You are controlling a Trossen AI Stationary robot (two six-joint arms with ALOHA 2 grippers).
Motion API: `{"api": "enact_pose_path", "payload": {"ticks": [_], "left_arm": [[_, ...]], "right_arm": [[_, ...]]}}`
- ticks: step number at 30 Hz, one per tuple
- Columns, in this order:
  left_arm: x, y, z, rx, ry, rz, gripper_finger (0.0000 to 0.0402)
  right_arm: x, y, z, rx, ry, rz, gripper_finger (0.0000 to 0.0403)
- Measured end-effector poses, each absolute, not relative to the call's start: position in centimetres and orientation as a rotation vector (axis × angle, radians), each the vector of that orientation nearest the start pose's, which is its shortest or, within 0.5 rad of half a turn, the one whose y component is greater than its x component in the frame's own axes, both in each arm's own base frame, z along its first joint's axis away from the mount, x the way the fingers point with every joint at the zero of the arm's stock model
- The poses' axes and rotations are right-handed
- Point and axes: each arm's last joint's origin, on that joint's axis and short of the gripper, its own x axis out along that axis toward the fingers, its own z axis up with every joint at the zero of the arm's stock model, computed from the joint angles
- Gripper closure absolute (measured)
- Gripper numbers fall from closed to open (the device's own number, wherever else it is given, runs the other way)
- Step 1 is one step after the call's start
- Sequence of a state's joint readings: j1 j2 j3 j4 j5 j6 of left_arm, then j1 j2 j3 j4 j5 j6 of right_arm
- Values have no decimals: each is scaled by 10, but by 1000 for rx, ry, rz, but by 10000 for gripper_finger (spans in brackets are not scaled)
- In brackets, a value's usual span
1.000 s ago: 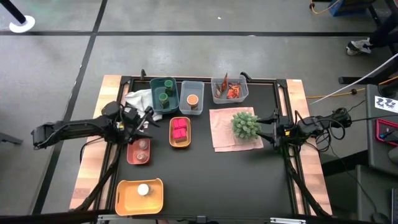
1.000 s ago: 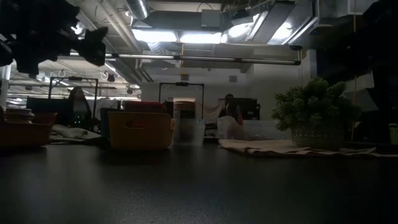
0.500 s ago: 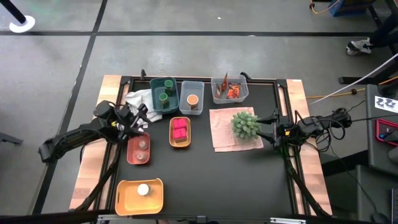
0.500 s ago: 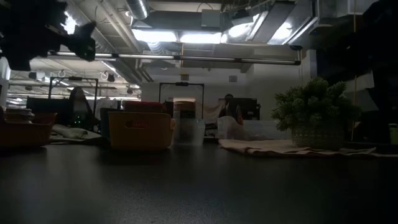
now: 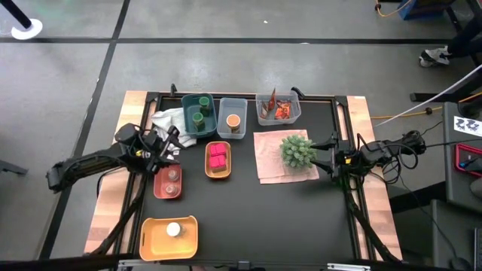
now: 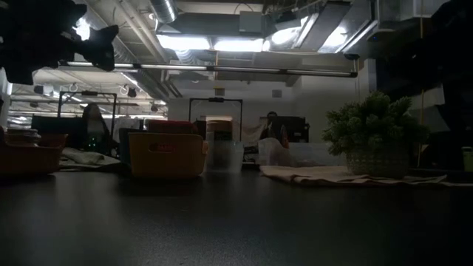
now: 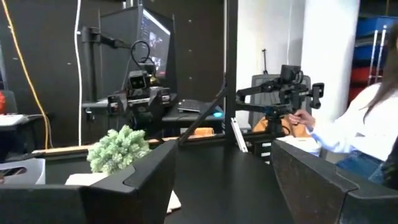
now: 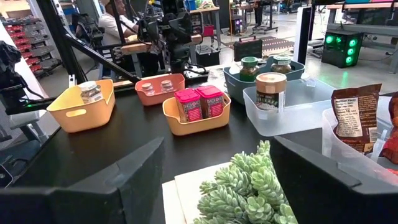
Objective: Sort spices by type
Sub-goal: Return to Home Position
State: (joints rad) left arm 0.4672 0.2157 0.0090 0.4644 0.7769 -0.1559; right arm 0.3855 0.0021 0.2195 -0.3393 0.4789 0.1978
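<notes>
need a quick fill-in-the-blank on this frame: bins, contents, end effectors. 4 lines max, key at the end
1. The teal bin holds ___ green-lidded jars.
2. The jar alone in the clear bin has an ___ lid.
3. The right end effector sits beside the ___ on the pinkish cloth.
4. The left end effector is ___, holding nothing.
Missing words: two; orange; plant; open.
</notes>
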Motion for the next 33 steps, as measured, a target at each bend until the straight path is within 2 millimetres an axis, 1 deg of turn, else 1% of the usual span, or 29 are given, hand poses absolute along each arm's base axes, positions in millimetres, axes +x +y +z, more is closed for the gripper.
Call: {"api": "enact_pose_path", "payload": {"ticks": [6,8,13,17,21,26,30,33], "left_arm": [[97,28,192,-19,-190,-298,153],[95,29,196,-30,-205,-293,153],[84,26,204,-21,-241,-361,153],[77,23,207,-28,-263,-379,153],[77,24,204,-61,-234,-380,153],[79,25,200,-57,-213,-364,153],[82,28,191,-73,-184,-281,153],[85,31,184,-73,-143,-184,153]], "right_arm": [[74,16,205,148,97,-103,114],[73,15,209,153,87,-100,114],[70,15,218,162,70,-79,114],[67,15,224,145,69,-41,114],[67,15,224,142,74,-38,114],[67,15,224,146,65,-37,114],[68,15,222,141,67,-38,114],[71,16,216,136,78,-46,114]]}}
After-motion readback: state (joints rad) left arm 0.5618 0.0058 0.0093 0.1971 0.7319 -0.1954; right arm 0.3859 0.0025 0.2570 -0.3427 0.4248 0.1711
